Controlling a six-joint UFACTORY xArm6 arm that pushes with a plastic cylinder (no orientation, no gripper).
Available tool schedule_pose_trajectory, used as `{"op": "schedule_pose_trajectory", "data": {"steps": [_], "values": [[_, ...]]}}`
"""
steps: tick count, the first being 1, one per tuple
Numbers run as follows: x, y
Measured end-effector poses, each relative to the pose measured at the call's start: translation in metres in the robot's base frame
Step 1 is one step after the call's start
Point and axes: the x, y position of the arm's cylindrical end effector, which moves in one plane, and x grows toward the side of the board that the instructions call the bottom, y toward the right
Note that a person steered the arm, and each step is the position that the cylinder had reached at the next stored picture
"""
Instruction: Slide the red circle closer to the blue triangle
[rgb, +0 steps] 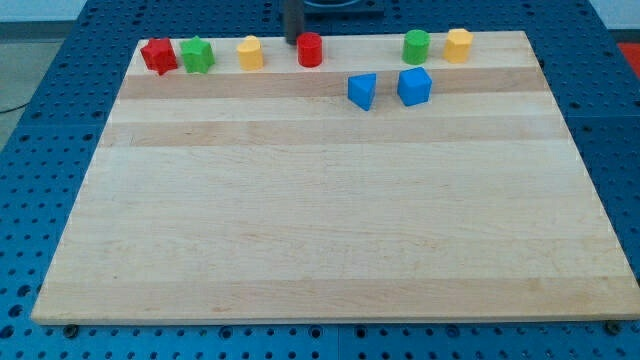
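The red circle stands near the top edge of the wooden board, a little left of centre. The blue triangle lies below and to its right, apart from it. My tip comes down from the view's top and ends just left of the red circle, close to or touching its upper left side.
A blue cube sits just right of the blue triangle. Along the top edge stand a red star, a green star, a yellow block, a green cylinder and a yellow block. The wooden board rests on blue pegboard.
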Motion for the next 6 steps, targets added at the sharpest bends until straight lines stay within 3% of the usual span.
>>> {"op": "schedule_pose_trajectory", "data": {"steps": [1,4,5,6], "values": [[0.001,-0.021],[0.055,0.068],[0.061,0.100],[0.040,0.101]]}}
